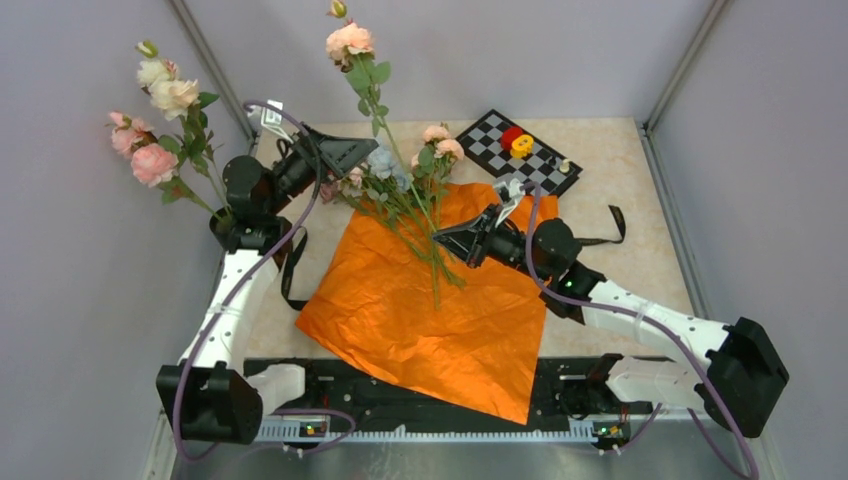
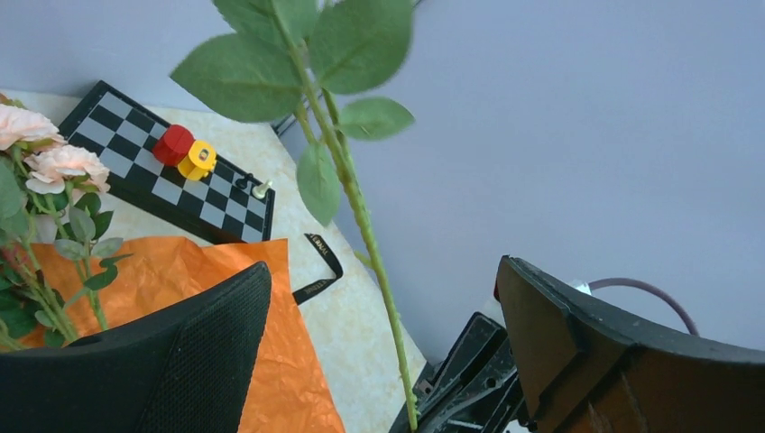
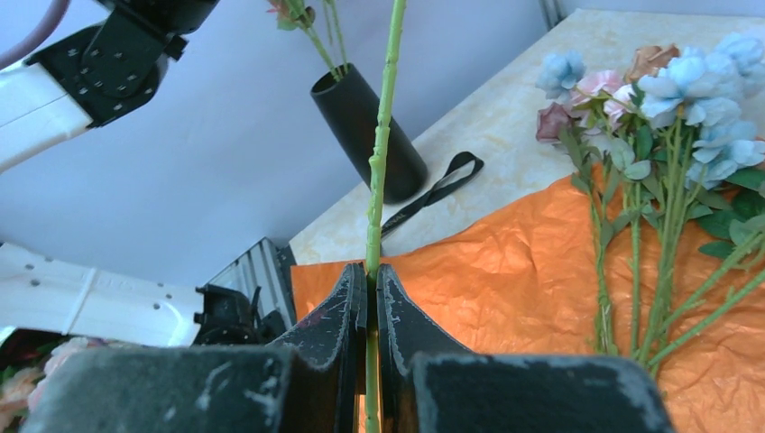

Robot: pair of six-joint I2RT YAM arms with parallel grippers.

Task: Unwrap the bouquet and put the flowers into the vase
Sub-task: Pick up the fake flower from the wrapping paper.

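One stem (image 3: pixel 381 162) clamped in right pincer (image 3: pixel 372 275) — plain only wrist-side.

- You're looking into a three-sided booth: the back wall (image 1: pixel 540 50), left wall (image 1: pixel 60 260) and right wall (image 1: pixel 775 200) are all plain matte grey-lilac panels.
- A bare metal post runs up each rear corner, on your left (image 1: pixel 208 65) and right (image 1: pixel 687 60).
- The tabletop (image 1: pixel 640 165) is a beige marble-look surface.
- A brushed metal strip (image 1: pixel 450 465) sits along the near edge.
- Lighting is even and diffuse, with soft shadows and no hot spots on your walls.
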